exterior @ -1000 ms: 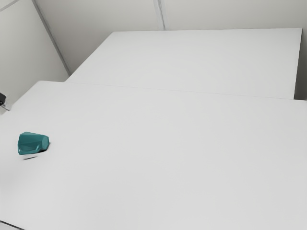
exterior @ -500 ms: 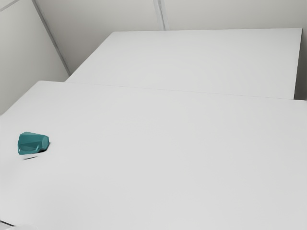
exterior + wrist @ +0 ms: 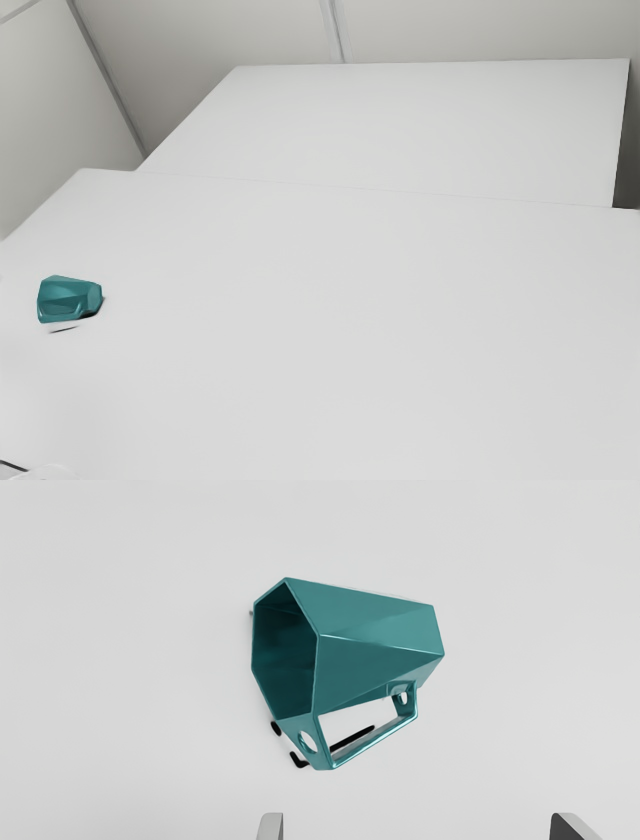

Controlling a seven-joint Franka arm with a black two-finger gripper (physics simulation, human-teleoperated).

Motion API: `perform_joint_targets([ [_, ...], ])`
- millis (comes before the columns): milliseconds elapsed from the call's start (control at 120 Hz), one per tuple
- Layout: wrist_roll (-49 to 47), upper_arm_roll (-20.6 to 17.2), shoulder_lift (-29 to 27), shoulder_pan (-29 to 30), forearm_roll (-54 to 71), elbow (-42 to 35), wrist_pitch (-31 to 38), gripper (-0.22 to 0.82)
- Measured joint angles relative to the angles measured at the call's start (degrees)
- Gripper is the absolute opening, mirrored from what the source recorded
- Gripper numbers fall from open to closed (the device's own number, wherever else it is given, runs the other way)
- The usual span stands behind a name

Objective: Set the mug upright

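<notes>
A pale desk (image 3: 350,340) is seen carrying the task's mug near the exterior view's left edge. The end effector (image 3: 416,825) is spread open with nothing gripped, presumably so that the cup's body can be straddled. The teal mug (image 3: 375,635) is laid on its side, apart from the fingertips (image 3: 270,827); its flat facets probably keep it from rolling. Its open mouth (image 3: 285,655) is turned sideways, so a grasp and a tilt are called for. The handle (image 3: 375,740), angled out from the body, could be snagged by a finger.

Teal mug (image 3: 375,630), pale-grey table (image 3: 125,680).
</notes>
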Motion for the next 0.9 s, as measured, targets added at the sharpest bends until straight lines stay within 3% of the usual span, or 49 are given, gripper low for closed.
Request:
perform_joint_targets([
  [900,-3.9,-0.2,15.7,-0.1,-3.6,13.4,-8.9,0.58],
])
